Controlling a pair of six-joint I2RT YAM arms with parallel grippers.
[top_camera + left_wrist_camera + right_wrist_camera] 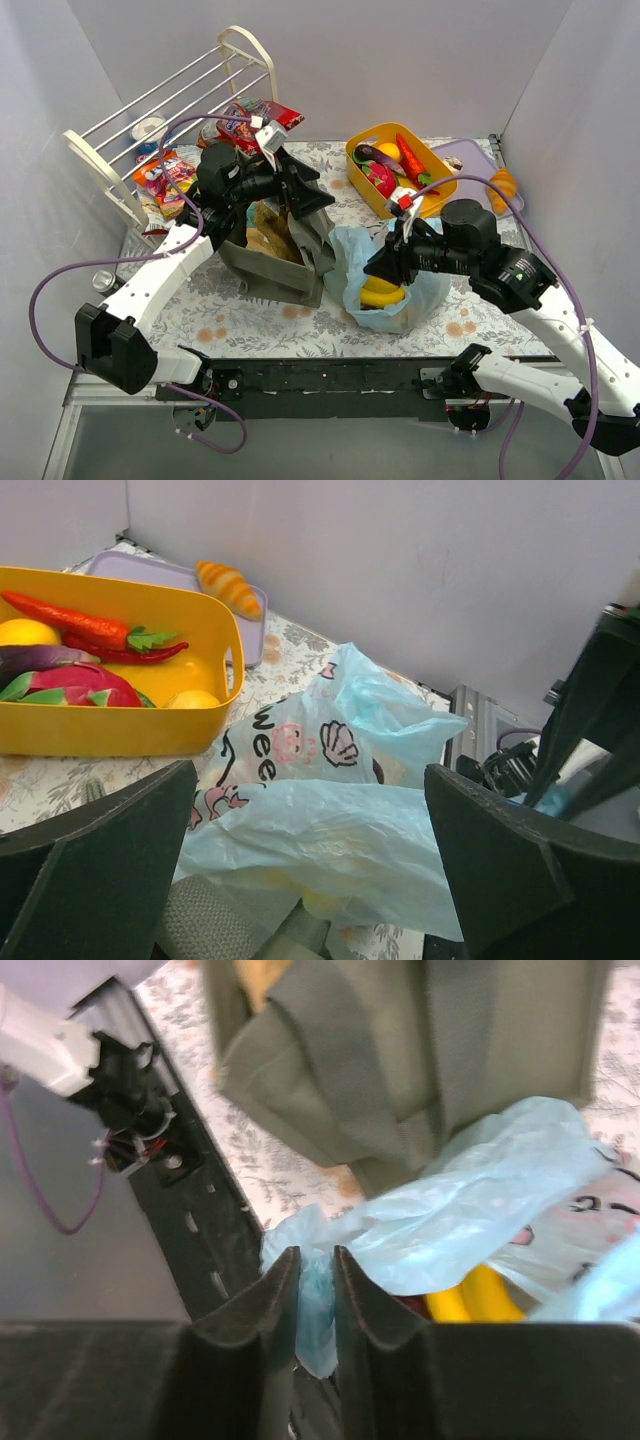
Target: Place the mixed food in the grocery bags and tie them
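Note:
The light-blue plastic bag [395,285] stands at the table's centre with yellow bananas [381,292] inside. My right gripper [376,266] is shut on a bunched loop of the bag [316,1305] at its near-left rim; the bananas [480,1298] show beside the jaws. The olive-green tote [285,262] stands left of it, with a tan paper packet [270,235] inside. My left gripper [303,192] hovers wide open and empty over the tote's far edge. In the left wrist view the gripper [305,780] frames the blue bag [330,830].
A yellow tub [432,193] at the back right holds toy vegetables [385,170]. A purple tray [470,155] with a croissant [504,186] lies right of it. The white wire rack [170,100] stands back left, with snack packets [166,182] by it. A can [103,280] lies at the left edge.

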